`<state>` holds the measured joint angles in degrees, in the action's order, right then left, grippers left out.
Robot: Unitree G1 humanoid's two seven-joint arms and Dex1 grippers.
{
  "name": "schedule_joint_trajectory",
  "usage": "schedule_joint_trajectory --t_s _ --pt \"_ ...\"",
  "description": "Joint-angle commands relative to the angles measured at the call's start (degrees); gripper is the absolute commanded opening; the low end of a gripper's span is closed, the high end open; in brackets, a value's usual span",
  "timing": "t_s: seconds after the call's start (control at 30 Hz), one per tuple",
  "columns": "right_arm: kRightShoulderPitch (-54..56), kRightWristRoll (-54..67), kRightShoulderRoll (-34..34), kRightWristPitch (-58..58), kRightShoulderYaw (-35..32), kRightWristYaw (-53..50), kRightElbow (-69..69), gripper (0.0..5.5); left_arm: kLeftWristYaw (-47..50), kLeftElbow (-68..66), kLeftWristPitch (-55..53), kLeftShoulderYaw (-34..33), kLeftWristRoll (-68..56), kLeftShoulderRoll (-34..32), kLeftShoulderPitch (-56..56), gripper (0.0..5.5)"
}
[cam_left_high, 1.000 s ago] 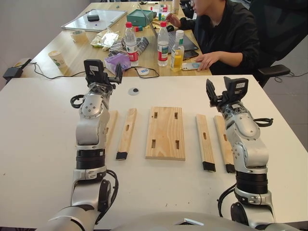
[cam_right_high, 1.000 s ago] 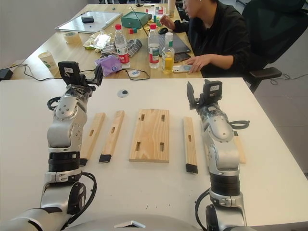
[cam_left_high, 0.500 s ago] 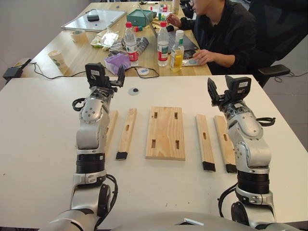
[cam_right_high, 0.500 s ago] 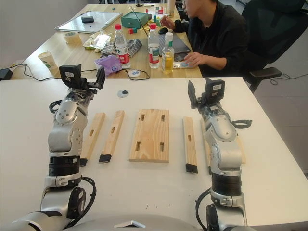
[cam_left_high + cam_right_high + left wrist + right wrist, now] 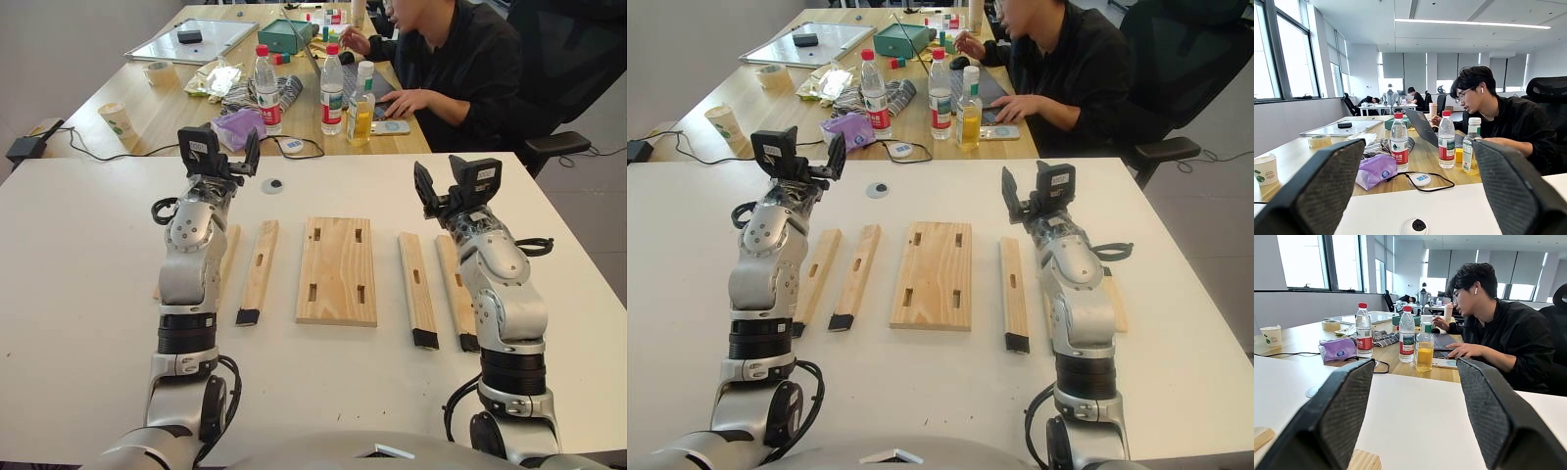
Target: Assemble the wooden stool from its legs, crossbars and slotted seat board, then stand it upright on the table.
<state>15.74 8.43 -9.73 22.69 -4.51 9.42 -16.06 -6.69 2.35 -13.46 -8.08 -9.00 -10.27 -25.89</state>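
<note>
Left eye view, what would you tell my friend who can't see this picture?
A slotted seat board lies flat in the middle of a white table, with wooden strips beside it, two on each side. The robot's left hand and right hand are open and empty, up above the table.

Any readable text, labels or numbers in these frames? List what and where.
Nothing can be read as text.
Water bottle label: too small.
Purple pouch round sticker: blurred.
Paper cup green print: too small.
White tags by the left gripper and right gripper: too small.
Seat board and slotted planks: no print visible.
</note>
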Motion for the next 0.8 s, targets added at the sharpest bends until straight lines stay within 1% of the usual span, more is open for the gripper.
schedule_joint_trajectory --t_s 0.03,0.17,0.2,0.23,0.37,0.43,0.5,0.57,0.7,0.8 --pt "-0.44 -0.19 -0.06 -0.69 0.43 0.12 0.56 3.1 -0.23 -1.05 0.63 0.41 0.4 -0.04 0.24 4.01" --pt "0.14 -0.49 -0.29 -1.37 0.8 0.35 1.53 3.1 -0.38 -1.48 1.49 0.51 0.53 -0.19 0.52 4.01" --pt "-0.38 -0.14 -1.8 -0.65 0.16 1.49 0.72 3.1 -0.43 -1.46 1.76 0.54 0.61 -0.31 0.73 4.01" --pt "-1.09 0.67 -3.72 0.3 -1.11 2.95 -0.49 3.1 -0.39 -1.21 1.87 0.46 0.65 -0.44 0.99 4.01" --pt "-8.93 2.05 -18.9 10.82 -8.38 12.23 -6.07 3.1 1.22 1.75 1.3 -0.97 0.74 -0.69 4.14 4.01" --pt "-12.46 3.51 -22.74 15.93 -10.8 14.81 -8.16 3.1 1.97 3.21 0.8 -1.34 0.84 -0.43 5.4 4.01" --pt "-16.88 4.71 -24.05 19.44 -13.02 16.33 -8.85 3.1 2.66 4.27 0.24 -1.42 0.84 -0.03 6.39 4.01" --pt "-21.21 4.84 -24.47 20.58 -14.11 17.25 -8.7 3.1 2.98 4.87 -0.22 -1.33 0.77 0.12 6.87 4.01" --pt "-25.38 3.04 -23.99 19.39 -15.41 15.58 -7.08 3.1 2.77 4.88 -1.06 -1.45 0.4 -0.39 6.39 4.01" --pt "-27.22 2.08 -22.84 17.05 -18.25 13.47 -5.85 3.1 2.34 4.93 -1.58 -1.44 0.28 -0.78 6.25 4.01"
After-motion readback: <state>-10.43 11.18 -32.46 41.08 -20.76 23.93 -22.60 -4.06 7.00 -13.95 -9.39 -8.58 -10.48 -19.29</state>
